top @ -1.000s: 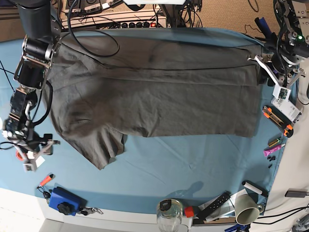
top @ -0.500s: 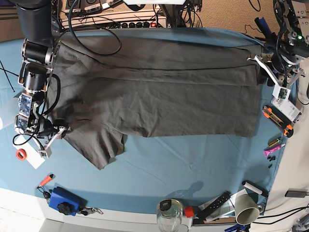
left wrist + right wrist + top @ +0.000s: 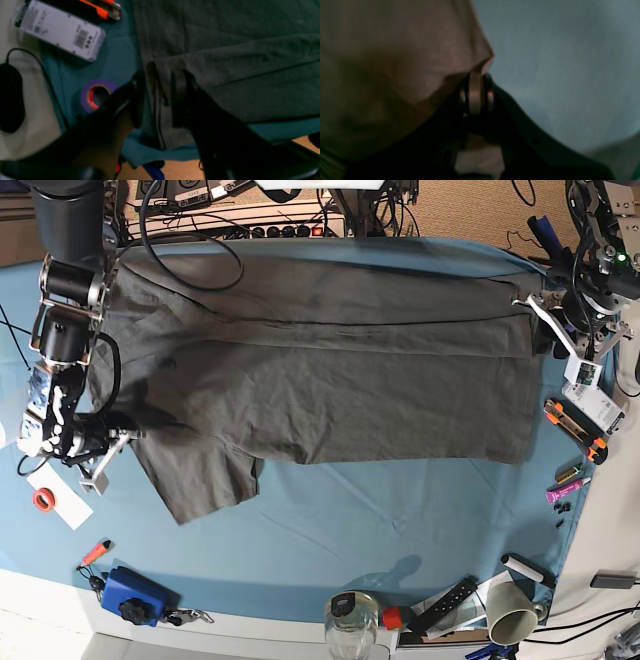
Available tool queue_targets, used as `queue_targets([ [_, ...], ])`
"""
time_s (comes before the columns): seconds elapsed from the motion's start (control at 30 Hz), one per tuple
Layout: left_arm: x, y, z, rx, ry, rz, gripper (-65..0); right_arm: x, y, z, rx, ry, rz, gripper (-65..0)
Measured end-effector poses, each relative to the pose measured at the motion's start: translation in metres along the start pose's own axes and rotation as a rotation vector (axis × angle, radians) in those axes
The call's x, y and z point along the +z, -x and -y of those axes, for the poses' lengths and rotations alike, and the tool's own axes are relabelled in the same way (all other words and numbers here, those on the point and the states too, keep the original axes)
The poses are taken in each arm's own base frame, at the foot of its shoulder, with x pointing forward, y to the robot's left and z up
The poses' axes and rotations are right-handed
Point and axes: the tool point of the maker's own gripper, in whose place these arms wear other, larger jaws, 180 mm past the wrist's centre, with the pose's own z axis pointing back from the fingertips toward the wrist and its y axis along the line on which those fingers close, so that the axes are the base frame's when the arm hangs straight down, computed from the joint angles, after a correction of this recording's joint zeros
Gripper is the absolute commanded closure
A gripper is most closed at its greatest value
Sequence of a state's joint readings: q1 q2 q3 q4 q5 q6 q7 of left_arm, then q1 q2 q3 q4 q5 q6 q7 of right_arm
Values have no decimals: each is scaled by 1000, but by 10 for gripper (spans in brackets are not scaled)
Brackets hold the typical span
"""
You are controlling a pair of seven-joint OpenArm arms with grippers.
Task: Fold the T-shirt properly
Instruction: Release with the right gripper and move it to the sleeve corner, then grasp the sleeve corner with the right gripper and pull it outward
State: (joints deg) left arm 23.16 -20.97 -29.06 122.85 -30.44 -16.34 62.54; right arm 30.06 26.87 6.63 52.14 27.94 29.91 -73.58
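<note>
The dark grey T-shirt (image 3: pixel 330 380) lies spread across the blue table cloth (image 3: pixel 400 520), its far long edge folded over. My left gripper (image 3: pixel 545 315) is at the shirt's right far corner. In the left wrist view its fingers (image 3: pixel 158 100) straddle a folded hem edge of the shirt (image 3: pixel 237 62) but do not pinch it. My right gripper (image 3: pixel 108 452) is at the shirt's left end, shut on the sleeve edge. In the right wrist view the gripper (image 3: pixel 476 92) clamps cloth, and the shirt (image 3: pixel 395 50) drapes to its left.
A white box (image 3: pixel 590 395), an orange cutter (image 3: pixel 575 430) and markers lie along the right edge. A purple tape roll (image 3: pixel 96 95) sits beside my left gripper. A glass jar (image 3: pixel 352 625), a mug (image 3: pixel 512 615) and a blue object (image 3: pixel 130 595) line the near edge.
My right gripper moved from off the shirt's left side onto the sleeve, closed on it and drew the sleeve leftward. My left gripper stayed in place.
</note>
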Motion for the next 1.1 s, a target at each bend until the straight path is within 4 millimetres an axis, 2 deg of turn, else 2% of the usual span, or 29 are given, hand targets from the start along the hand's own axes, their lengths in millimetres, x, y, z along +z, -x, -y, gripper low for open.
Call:
queue_targets([
  [0.17,0,-3,0,0,0,19,-185,27,-16,-20,64,-60,81,0],
  [0.4,0,-3,-1,-1,-10,17,-185,32,25,-33,193,8,47,0],
  [0.63,-1,-2,-1,3,-12,16,-185,32,72,-35,213,24,10,0],
  [0.83,-1,-2,-1,2,-12,17,-185,49,88,-26,194,61,70,0],
  [0.93,-1,-3,-1,2,-12,21,-185,53,87,-21,180,73,79,0],
  [0.97,-1,-3,-1,2,-12,21,-185,54,85,-21,185,74,85,-10],
  [1.1,-1,-3,-1,2,-12,21,-185,54,86,-24,214,65,84,-203],
])
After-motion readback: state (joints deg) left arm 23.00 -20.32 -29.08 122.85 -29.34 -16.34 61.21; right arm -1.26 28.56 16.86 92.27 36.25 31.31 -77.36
